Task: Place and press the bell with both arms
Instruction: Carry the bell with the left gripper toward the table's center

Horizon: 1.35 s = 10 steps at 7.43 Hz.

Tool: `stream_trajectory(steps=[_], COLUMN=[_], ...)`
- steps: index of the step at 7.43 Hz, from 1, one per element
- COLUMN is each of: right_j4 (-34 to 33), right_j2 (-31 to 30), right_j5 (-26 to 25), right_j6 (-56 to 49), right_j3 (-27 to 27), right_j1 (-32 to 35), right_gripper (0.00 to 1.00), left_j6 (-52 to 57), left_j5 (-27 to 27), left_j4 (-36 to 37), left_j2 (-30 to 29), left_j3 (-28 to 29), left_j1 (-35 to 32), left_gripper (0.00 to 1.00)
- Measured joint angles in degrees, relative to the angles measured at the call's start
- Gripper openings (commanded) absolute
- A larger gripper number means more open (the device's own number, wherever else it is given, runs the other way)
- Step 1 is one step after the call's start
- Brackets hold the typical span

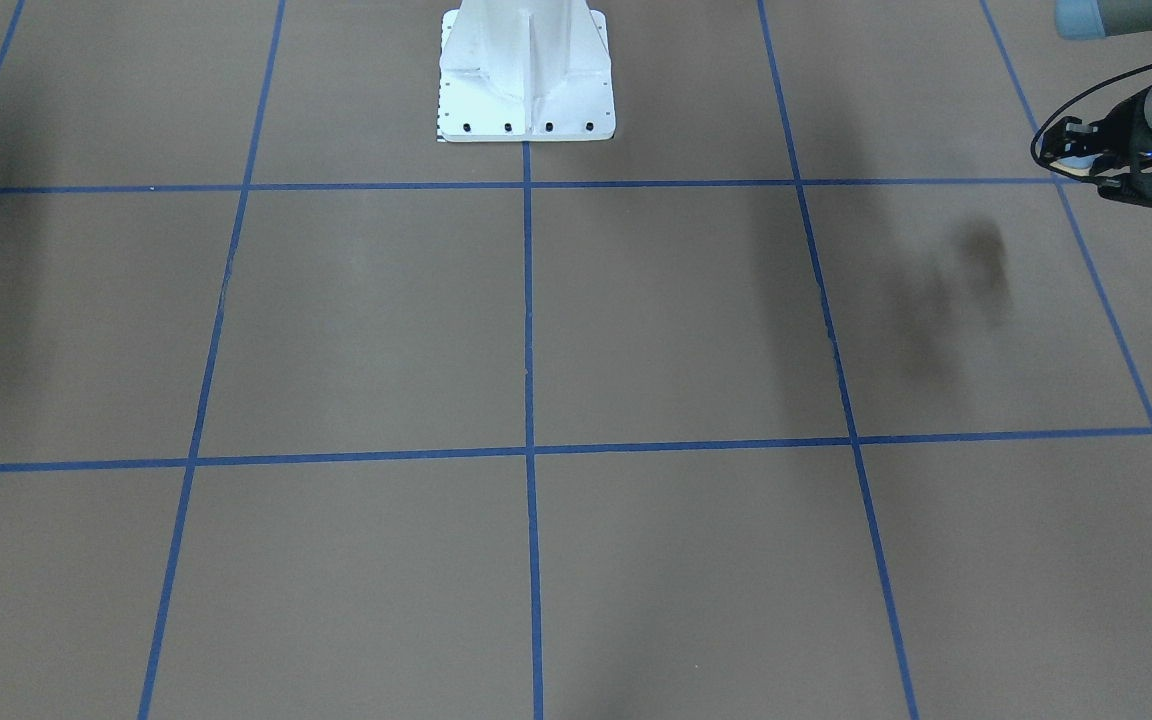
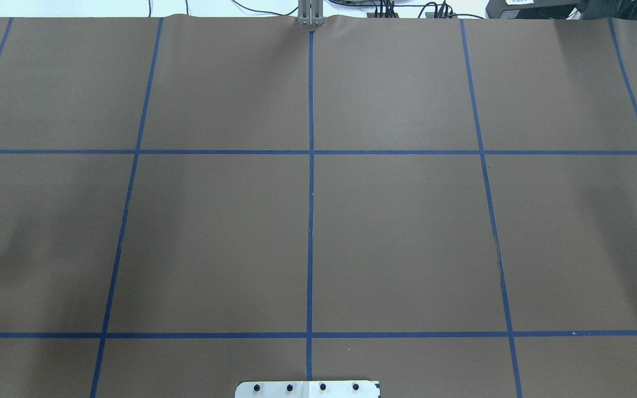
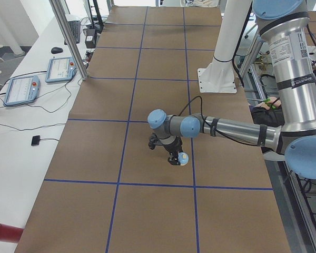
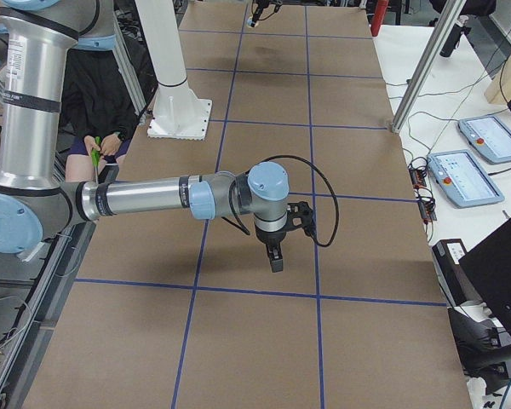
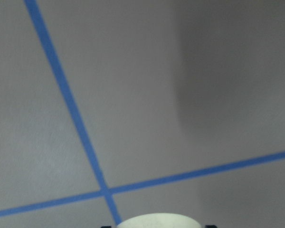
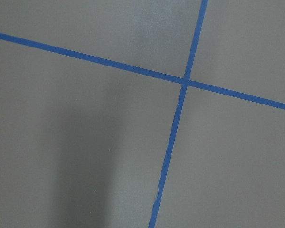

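- My left end effector (image 1: 1076,150) is clamped on the bell (image 1: 1079,158). Its black fingers sit on either side, with a patch of light-blue dome and a sliver of cream showing between them.
- The bell is held aloft, clear of the tabletop (image 1: 676,320), over the tabletop's left end. A soft dark shadow (image 1: 976,260) lies on the brown surface close by.
- My left arm (image 3: 237,130) reaches out roughly level from the robot's side. The wrist is bent downward and the bell sits at its tip.
- The left wrist camera shows a cream curved edge of the bell at the very bottom, with a black tip just beside it on each side. Beyond it is brown surface and a crossing of blue tape lines (image 5: 104,191).
- My right end effector (image 4: 276,260) points straight down above the tabletop's right end, off the surface and well apart from the bell. Only the side camera catches it, so I cannot tell whether its fingers are apart or together.
- My right arm (image 4: 145,198) stretches out nearly level, with a black cable looping beside the wrist.
- The right wrist camera shows brown surface and a tape crossing.
- A white pedestal (image 1: 526,80) is bolted at the robot's edge of the tabletop, on the centre tape line.
- Two teach pendants (image 4: 464,179) lie on the white bench (image 4: 494,102) along the far side.
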Motion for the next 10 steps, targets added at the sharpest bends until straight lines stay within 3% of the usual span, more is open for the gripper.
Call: stream_trajectory(steps=[3,5,8,10], right_j4=[0.25,0.27,0.27,0.27], right_j2=[0.03,0.03,0.03,0.07], right_j5=[0.07,0.07,0.15,0.18], right_j6=[0.08,0.09,0.14,0.21], right_j3=[0.13,0.13,0.12,0.05], right_j1=[0.00,0.00,0.00,0.00], right_gripper=[1.00,1.00,1.00,1.00], left_j6=[-5.05,-15.43,-30.59,-40.85], left_j5=[-2.44,-3.85,-4.10,-3.88], left_j4=[15.86,18.68,15.72,3.01], left_j2=[-20.44,-34.80,-56.05,-65.49], left_j3=[2.30,9.35,27.82,43.18], left_j1=[1.41,6.08,13.86,17.10], left_gripper=[0.00,0.00,0.00,0.00])
